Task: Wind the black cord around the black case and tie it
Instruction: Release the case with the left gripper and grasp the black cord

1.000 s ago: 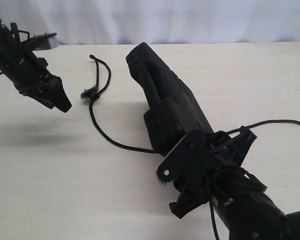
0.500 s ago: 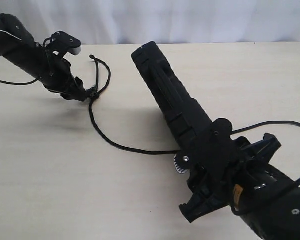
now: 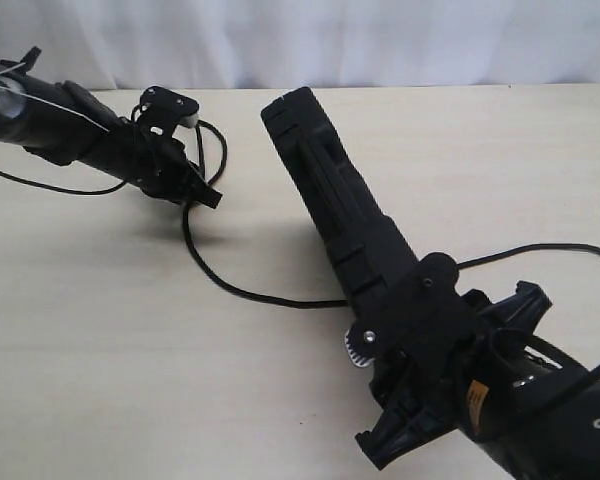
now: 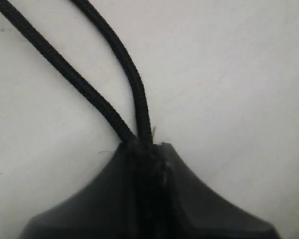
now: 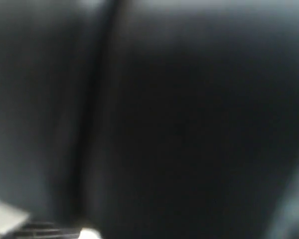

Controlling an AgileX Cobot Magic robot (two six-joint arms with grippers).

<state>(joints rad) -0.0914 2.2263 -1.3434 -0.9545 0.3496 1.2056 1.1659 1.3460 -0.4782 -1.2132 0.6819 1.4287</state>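
The black case (image 3: 330, 190) is held slanted up above the table, far end near the back edge. Its near end sits in my right gripper (image 3: 404, 302), which is shut on it. In the right wrist view the black case (image 5: 179, 124) is a dark blur filling the whole picture. The black cord (image 3: 230, 288) curves over the table from under the case to my left gripper (image 3: 208, 196), which is closing on it where its strands meet. Two strands of the cord (image 4: 94, 97) run out from the closing tips of my left gripper (image 4: 148, 149). The fuzzy knot is hidden.
The beige table (image 3: 100, 350) ends at a white curtain (image 3: 380, 40) behind. Another part of the black cord runs over the table on the right, and a robot wire (image 3: 40, 186) trails by the left arm. The right arm's bulk (image 3: 500, 400) fills the near right corner.
My left gripper came down from the left onto the cord and is now closing on it. My right gripper shifted right and swung the case's near end with it.
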